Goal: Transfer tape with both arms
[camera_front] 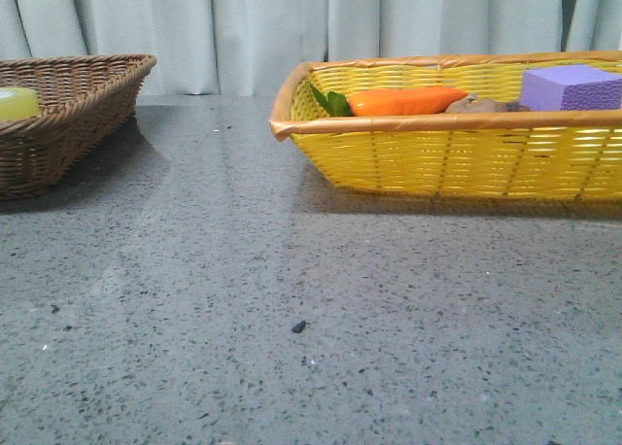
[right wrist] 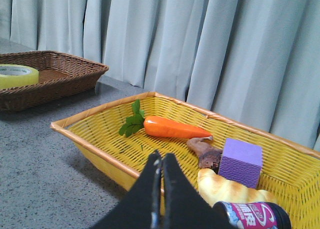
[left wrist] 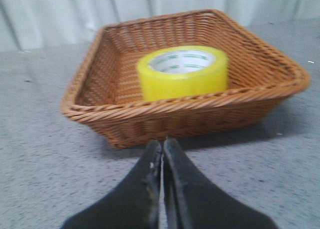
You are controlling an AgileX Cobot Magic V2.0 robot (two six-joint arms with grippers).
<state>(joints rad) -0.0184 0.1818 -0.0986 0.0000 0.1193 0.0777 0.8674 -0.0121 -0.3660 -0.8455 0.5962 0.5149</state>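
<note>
- Yellow, glossy and translucent, the tape (left wrist: pixel 182 73) lies flat in the brown wicker basket (left wrist: pixel 120 114), its white core ring with small green print facing up.
- We judge the transfer not yet begun: no finger touches the roll, and the yellow basket (camera_front: pixel 437 158) contains no tape.
- We find the left gripper (left wrist: pixel 163 145) in the air, back from the brown basket's near wall, its matte-black fingers pressed together on nothing.
- We find the right gripper (right wrist: pixel 163 159) back from the yellow basket's near rim, fingers likewise closed and empty.
- Remaining, in our estimate: pick-up, handover between arms, placement.
- Both baskets are woven with sloped walls; the yellow one carries an orange-tan rim band.
- It contains a smooth orange carrot (right wrist: pixel 172 128), a purple foam block (right wrist: pixel 241 161), a brown lump, a ridged pale-yellow item and a printed container.
- We note a grey speckled tabletop (camera_front: pixel 292 319).
</note>
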